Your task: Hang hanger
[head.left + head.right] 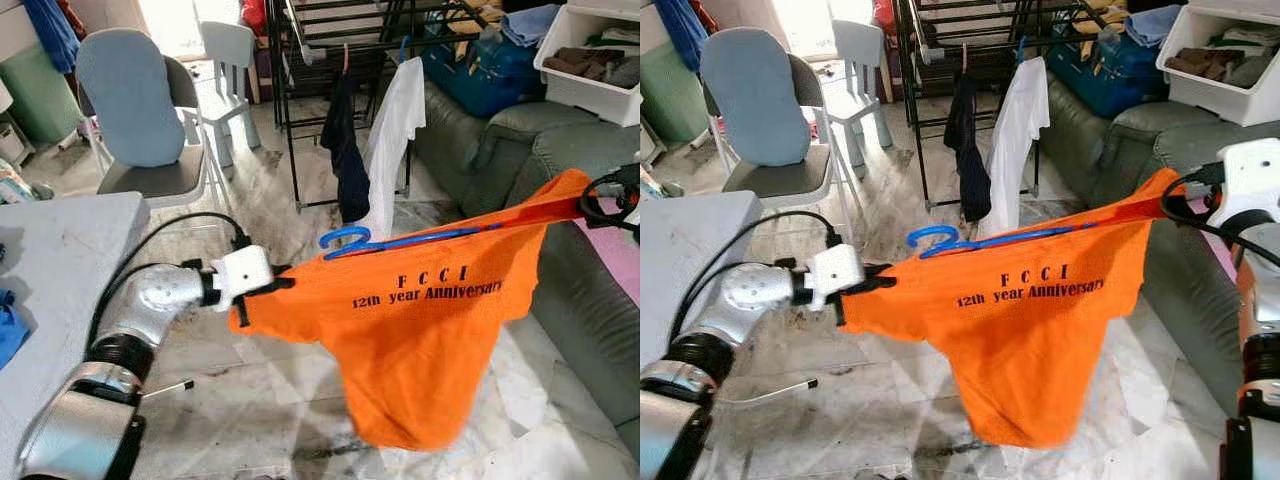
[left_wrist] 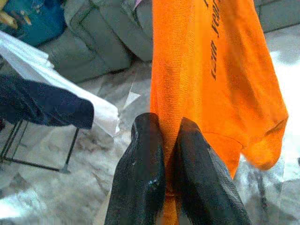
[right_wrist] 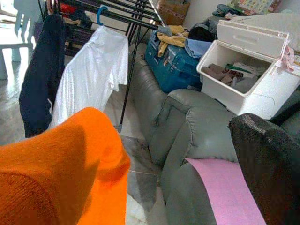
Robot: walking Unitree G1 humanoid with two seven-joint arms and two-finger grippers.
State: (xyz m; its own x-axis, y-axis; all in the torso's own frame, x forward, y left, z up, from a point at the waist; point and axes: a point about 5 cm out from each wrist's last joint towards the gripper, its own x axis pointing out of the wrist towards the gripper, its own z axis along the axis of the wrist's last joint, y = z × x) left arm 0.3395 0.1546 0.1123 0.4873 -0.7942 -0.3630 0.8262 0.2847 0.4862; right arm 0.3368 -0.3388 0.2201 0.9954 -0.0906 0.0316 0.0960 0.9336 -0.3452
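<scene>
Orange shirt (image 1: pixel 420 330) stretched between both arms

A silver metal left arm (image 1: pixel 150 300) with a ribbed black collar, white boxy wrist housing (image 1: pixel 243 274) and looping black cable (image 1: pixel 160 232). The left gripper's thick glossy black fingers (image 2: pixel 140 178) are rounded and scuffed. A white right wrist block (image 1: pixel 1252 180) carries coiled black cables (image 1: pixel 1200 215).

Marble-pattern floor (image 1: pixel 260 200), stained, daylight entering from the far side. Grey sofa (image 1: pixel 500 140) on the right carries a white storage bin (image 1: pixel 590 70) and a blue case, possibly a suitcase (image 1: pixel 480 70). Padded grey chair (image 1: pixel 140 120) and pale child's chair (image 1: pixel 228 60) stand near a grey table (image 1: pixel 60 250).
</scene>
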